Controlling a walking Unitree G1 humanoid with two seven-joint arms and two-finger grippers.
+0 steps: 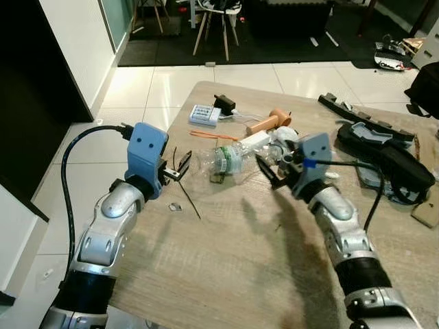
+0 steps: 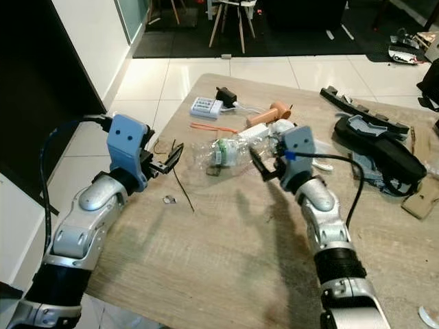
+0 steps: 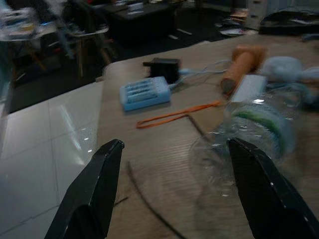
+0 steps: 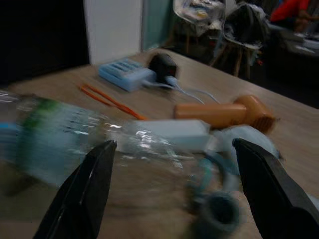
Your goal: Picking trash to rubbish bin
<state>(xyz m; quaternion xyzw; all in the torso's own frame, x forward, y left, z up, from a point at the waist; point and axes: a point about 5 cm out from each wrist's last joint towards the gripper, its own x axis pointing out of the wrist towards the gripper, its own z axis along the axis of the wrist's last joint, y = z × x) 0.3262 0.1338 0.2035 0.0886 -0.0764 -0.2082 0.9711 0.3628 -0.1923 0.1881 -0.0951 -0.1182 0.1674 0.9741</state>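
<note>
left gripper fingers spread wide, over wooden table | clear plastic bottle with green label lying just ahead, blurred | orange strap and blue battery charger beyond | black adapter behind charger | orange handle-like object, possibly wooden

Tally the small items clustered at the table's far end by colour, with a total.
Clear: 1, plastic bottle
Light blue: 1, battery charger
Black: 1, power adapter
Orange: 1, strap
Tan: 1, handle-shaped tool
White: 2, box and round bundle
Total: 7
</note>
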